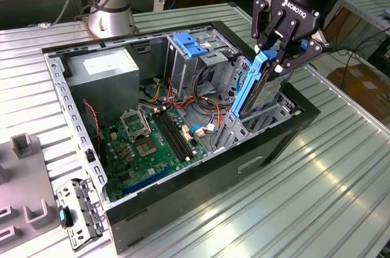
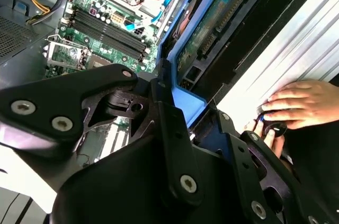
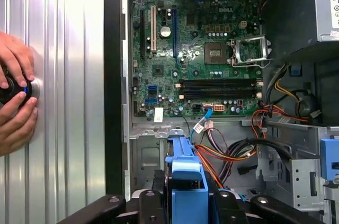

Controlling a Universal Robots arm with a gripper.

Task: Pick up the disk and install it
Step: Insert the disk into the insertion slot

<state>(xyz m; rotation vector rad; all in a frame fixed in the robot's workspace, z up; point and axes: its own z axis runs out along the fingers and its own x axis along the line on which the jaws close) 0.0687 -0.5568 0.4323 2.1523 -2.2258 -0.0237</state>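
Gripper clamped on the top edge of the disk, holding it on end, presumably so its blue rails meet the drive cage (corner of the open computer case). The disk's lower end sits down in that cage.

Your clearances: grey metal drive cage closely flanks the blue-framed dark grey disk — orange-and-red cable bundle just beside; open room above the green motherboard.

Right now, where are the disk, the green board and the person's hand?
the disk (image 1: 250, 84): exterior view, on its blue carrier rail.
the green board (image 1: 146, 160): exterior view, on its bare green surface.
the hand (image 2: 303, 101): second wrist view, on its middle.
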